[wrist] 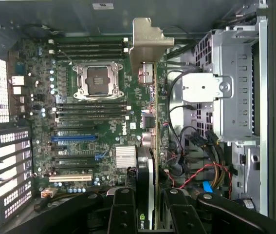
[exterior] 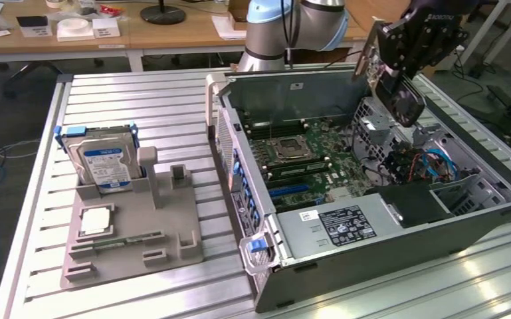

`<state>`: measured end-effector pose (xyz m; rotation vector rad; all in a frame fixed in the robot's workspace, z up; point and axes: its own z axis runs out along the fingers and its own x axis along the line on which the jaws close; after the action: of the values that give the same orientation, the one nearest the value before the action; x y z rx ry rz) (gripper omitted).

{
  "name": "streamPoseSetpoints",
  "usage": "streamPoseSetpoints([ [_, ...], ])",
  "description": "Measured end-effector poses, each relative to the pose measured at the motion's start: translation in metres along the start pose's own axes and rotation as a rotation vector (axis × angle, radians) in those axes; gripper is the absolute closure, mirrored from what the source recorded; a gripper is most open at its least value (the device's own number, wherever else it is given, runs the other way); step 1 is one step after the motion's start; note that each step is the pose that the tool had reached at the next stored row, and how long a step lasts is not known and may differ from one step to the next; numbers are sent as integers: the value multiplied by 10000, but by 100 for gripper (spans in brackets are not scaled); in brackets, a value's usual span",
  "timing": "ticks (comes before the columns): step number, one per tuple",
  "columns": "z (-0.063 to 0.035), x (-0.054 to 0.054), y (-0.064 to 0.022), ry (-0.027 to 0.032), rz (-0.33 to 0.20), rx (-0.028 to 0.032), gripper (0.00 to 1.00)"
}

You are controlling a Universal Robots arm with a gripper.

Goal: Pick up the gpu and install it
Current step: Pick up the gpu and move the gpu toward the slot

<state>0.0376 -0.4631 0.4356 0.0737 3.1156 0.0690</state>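
Observation:
My gripper (exterior: 414,48) hangs above the far right part of the open computer case (exterior: 397,249) and is shut on the gpu (exterior: 399,90). The gpu is a thin dark card with a black cooler, held on edge and tilted, well above the motherboard (exterior: 295,156). Its long silver bracket (exterior: 361,56) points toward the back wall of the case. In the wrist view the gpu (wrist: 151,146) is seen edge-on between the two black fingers (wrist: 123,207), with its silver bracket (wrist: 150,41) at the far end. It hovers over the motherboard (wrist: 89,102), beside the drive cage (wrist: 225,92).
A blue expansion slot (wrist: 74,138) and black slots lie on the board by the heatsink (wrist: 125,156). Cables (wrist: 196,161) run beside the card. On the table at the exterior view's left, a grey holder (exterior: 135,229) carries a hard drive (exterior: 104,163), a processor (exterior: 96,219) and a memory stick (exterior: 117,243).

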Motion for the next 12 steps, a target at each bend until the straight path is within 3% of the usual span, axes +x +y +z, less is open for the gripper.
streamPoseSetpoints([
  [6,11,-8,118,1,-3,0,73],
  [12,27,-160,156,1,0,-1,73],
])
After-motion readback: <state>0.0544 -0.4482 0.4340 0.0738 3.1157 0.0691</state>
